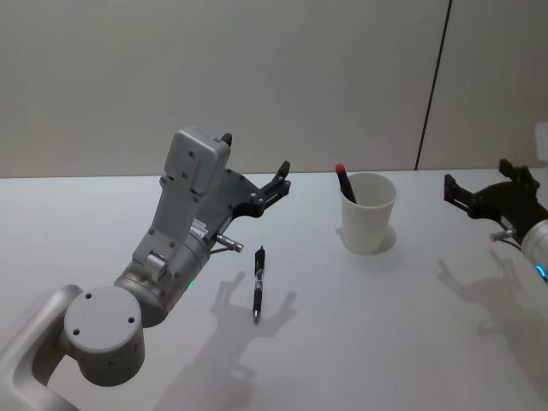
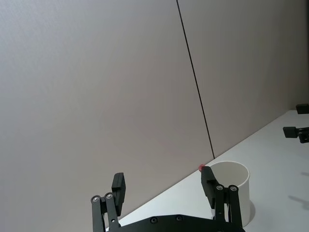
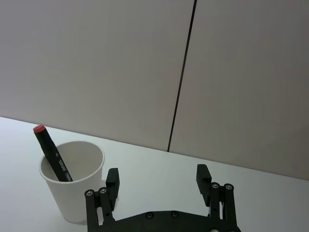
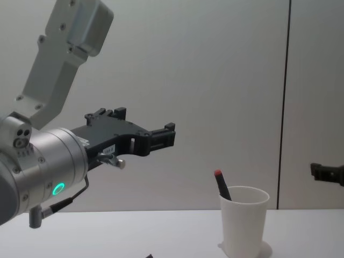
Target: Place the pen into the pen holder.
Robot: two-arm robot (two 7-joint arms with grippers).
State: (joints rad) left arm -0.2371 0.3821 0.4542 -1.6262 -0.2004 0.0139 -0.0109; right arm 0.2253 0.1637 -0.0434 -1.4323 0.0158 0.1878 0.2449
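- Head view: the pen holder [image 1: 370,224] stands upright on the white table [image 1: 103,223], right of centre. The pen [image 1: 346,187] stands inside it, leaning against the rim on the robot's left, with its red tip poking above the rim.
- A second black pen [image 1: 259,284] lies flat on the table, left of the cup and nearer the robot, well apart from it.
- The left gripper [image 1: 255,154] hovers above the table beyond that second pen. Its fingers are spread and grasp nothing.
- The right gripper [image 1: 477,174] hangs to the right of the cup, apart from it, with its fingers likewise spread and empty.
- Left wrist view: the fingers [image 2: 119,186] stand wide apart, with the cup [image 2: 236,186] just past one of them. A red speck at its rim is probably the pen's tip.
- Right wrist view: the spread fingers [image 3: 112,179] frame bare table. The cup [image 3: 79,193] stands off to one side with the pen [image 3: 50,152] slanting inside it.
- Chest view: the left gripper [image 4: 144,121] is raised well above the table. The cup [image 4: 243,226] stands lower right, with the red tip [image 4: 217,173] clear of its rim.
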